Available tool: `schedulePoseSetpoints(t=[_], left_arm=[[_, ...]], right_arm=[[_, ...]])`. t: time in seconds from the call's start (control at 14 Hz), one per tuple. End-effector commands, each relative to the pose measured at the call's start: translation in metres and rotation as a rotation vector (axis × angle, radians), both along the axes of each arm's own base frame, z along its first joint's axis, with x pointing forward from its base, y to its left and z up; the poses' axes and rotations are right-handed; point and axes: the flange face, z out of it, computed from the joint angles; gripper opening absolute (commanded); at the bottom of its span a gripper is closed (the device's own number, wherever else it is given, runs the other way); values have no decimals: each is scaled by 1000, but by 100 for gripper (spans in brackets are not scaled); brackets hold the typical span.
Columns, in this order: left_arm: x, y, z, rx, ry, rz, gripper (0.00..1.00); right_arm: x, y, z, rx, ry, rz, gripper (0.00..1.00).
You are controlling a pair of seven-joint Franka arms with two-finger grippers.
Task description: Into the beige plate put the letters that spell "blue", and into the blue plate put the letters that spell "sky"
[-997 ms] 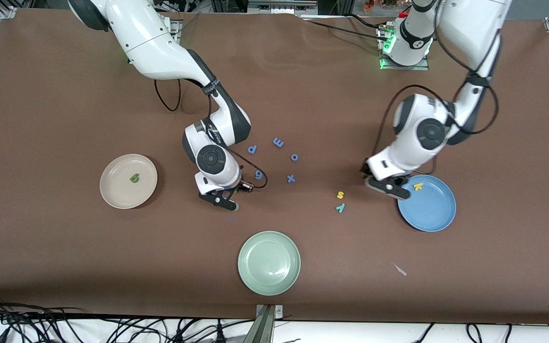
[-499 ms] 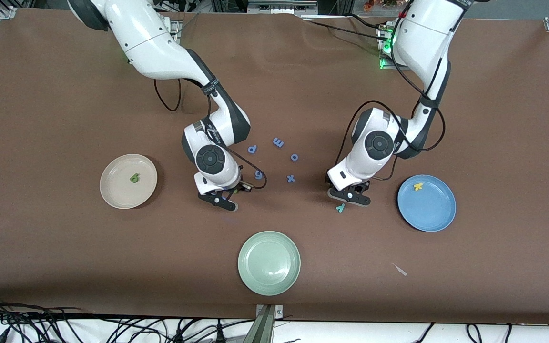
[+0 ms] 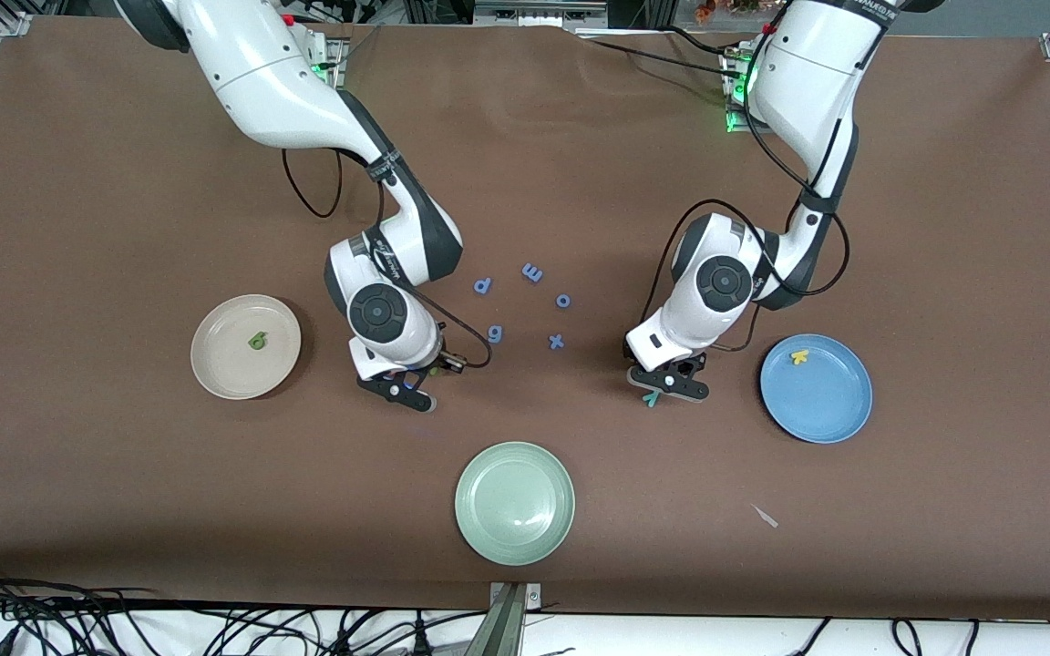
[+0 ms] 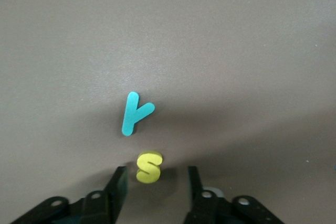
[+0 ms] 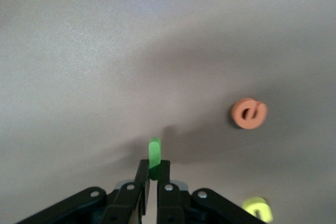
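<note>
Three plates sit on the tabletop: the beige plate holding the green b, the blue plate holding the yellow k, and an empty pale green plate. Five blue letters lie mid-frame. The right hand is clamped on the green l beside the orange e and yellow u. The left hand is parted around the yellow s, the teal y just beside it.

Yellow u half cut off at right wrist view's edge (blurred too)

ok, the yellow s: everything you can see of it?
The yellow s is a small, thick, matte letter, foam by the look of it. It lies flat on the brown table, casting a short shadow, beside the teal y without touching it. The left tool straddles it, fingers open, not yet touching.
</note>
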Motion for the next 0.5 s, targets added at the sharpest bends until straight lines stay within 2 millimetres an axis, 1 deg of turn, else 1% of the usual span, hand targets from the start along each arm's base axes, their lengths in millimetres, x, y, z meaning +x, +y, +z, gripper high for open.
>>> schedulePoseSetpoints(t=[0.0, 0.21, 0.28, 0.36, 0.43], left_arm=[[6, -5, -5, -4, -26, 6, 51], [5, -4, -8, -2, -21, 6, 51], [4, -4, -9, 0, -20, 4, 50], [3, -3, -9, 2, -19, 1, 37], [4, -2, -6, 1, -22, -1, 17]], right_arm=[[1, -15, 29, 0, 45, 61, 0], [6, -60, 42, -58, 125, 141, 0], [7, -75, 46, -71, 144, 161, 0], [10, -94, 52, -81, 155, 186, 0], [11, -116, 54, -89, 167, 223, 0]])
